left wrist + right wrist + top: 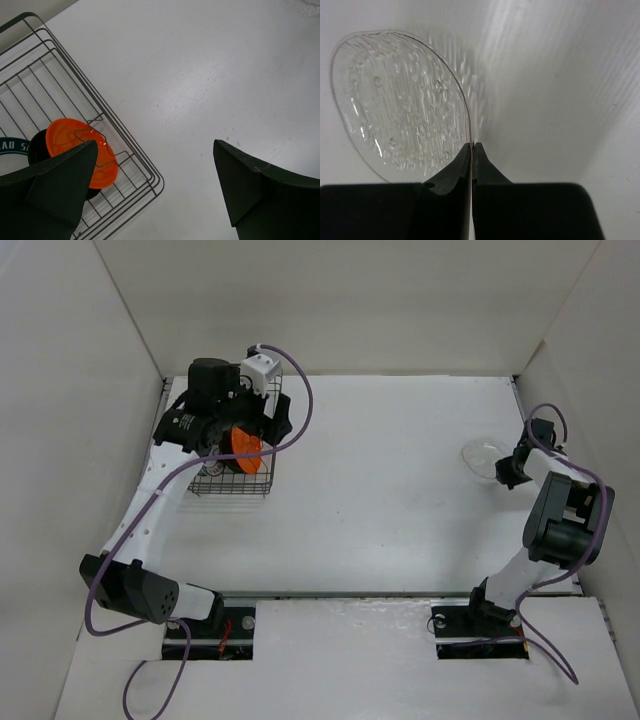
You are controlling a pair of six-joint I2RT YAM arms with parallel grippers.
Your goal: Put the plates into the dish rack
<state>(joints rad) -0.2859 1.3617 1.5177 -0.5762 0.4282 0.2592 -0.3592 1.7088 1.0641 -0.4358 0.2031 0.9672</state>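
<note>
The dark wire dish rack (232,483) stands at the far left. An orange plate (243,445) stands on edge in it, with a small black plate (36,150) behind it in the left wrist view (75,145). A white plate with a dark green lettered rim (10,146) shows at the frame's left edge. My left gripper (155,142) is open and empty, above the rack's corner (150,180). My right gripper (472,145) is shut on the rim of a clear textured glass plate (400,105) at the far right (483,455). The red-patterned plate is out of view.
White walls enclose the table on the left, back and right. The right gripper (508,472) is close to the right wall. The left arm's purple cable (300,400) loops over the rack.
</note>
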